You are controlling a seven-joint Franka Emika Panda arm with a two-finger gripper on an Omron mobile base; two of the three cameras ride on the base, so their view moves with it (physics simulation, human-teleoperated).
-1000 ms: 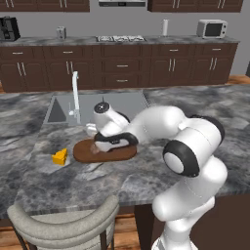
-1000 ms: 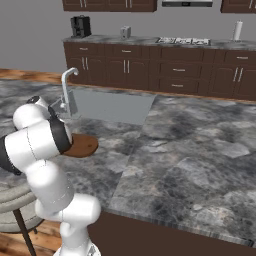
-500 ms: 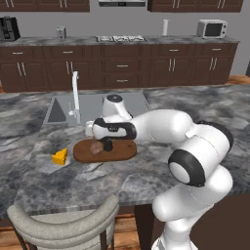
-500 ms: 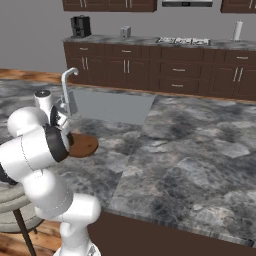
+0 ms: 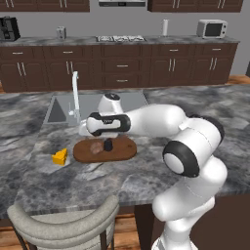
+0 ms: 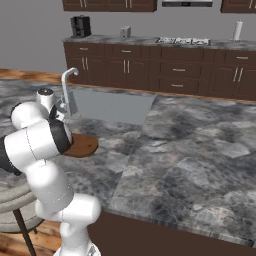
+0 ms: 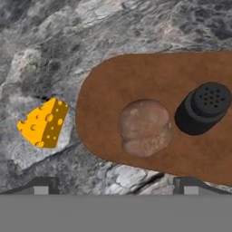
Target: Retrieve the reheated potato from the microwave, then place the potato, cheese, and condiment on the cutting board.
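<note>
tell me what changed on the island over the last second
The arm swung leftward and lifted off the cutting board, so the potato and condiment on it now show plainly. The open hand holds nothing and looks down over the potato. The potato and condiment stay on the board, and the cheese stays on the counter left of it, apart from the board.

Counting on the table [image 5: 146, 176]: one potato [image 7: 145, 128], one condiment [image 7: 203, 108], one cutting board [image 7: 136, 86], one cheese [image 7: 44, 123]. Also showing one faucet [image 5: 75, 95], one sink [image 5: 97, 105], one chair [image 5: 63, 225], one far-right microwave [image 5: 212, 29].
</note>
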